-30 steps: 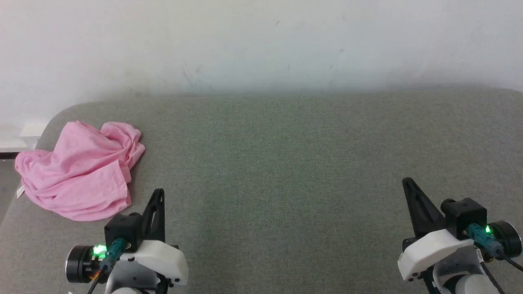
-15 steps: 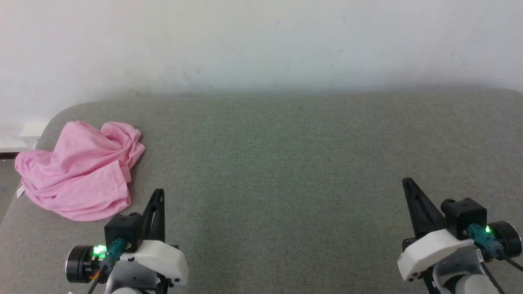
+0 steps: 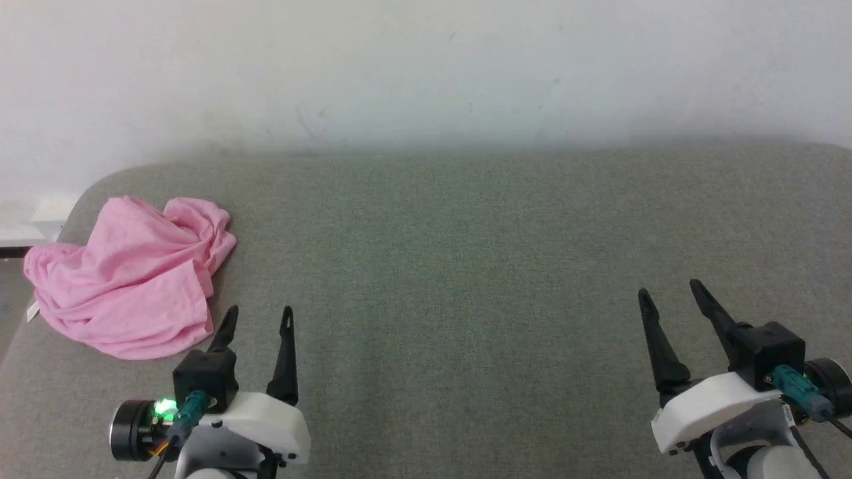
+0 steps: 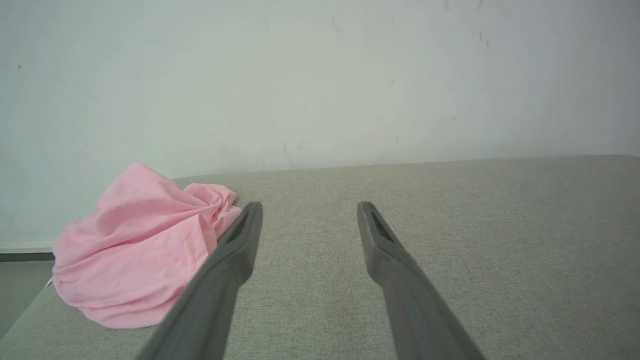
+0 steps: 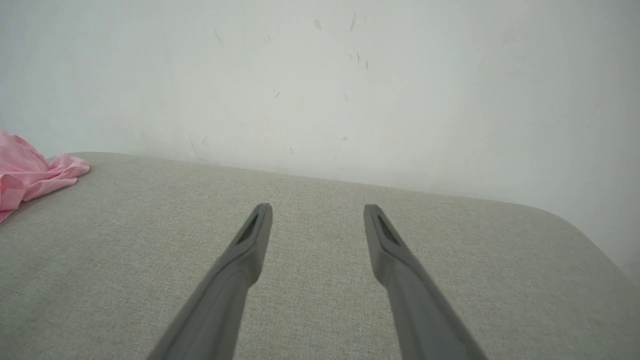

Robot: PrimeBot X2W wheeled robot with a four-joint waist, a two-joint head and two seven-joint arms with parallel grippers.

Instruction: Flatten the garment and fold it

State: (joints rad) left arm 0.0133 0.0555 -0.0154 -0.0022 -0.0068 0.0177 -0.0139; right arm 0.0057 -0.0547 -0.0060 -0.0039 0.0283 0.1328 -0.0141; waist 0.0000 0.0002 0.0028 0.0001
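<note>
White, faintly scuffed wall [image 3: 426, 66] backs a grey-green, cloth-covered worktop [image 3: 466, 266] with rounded corners. In the head view the garment [image 3: 126, 279], thin soft pink fabric shorts, lies crumpled in a heap at the worktop's far left corner, its edge reaching the rim, and a small white tag [image 3: 32, 311] peeks out at its left. The left gripper [image 3: 259, 311], two long dark fingers on a white body, hovers just beside the heap's near right edge, fingers spread and holding nothing. The right gripper [image 3: 668, 287] is well apart at the lower right, equally spread and empty.

From the left wrist, the fingers point past the heap's right side – the garment [image 4: 135, 250] sits left of the finger line and untouched.

From the right wrist, the pink fabric shows as a sliver at the left edge, with bare worktop ahead.

Flattening has not yet begun; this looks like the reach stage. The next move probably calls for the left arm to swing left and down onto a fold, then drag the heap toward the centre.
</note>
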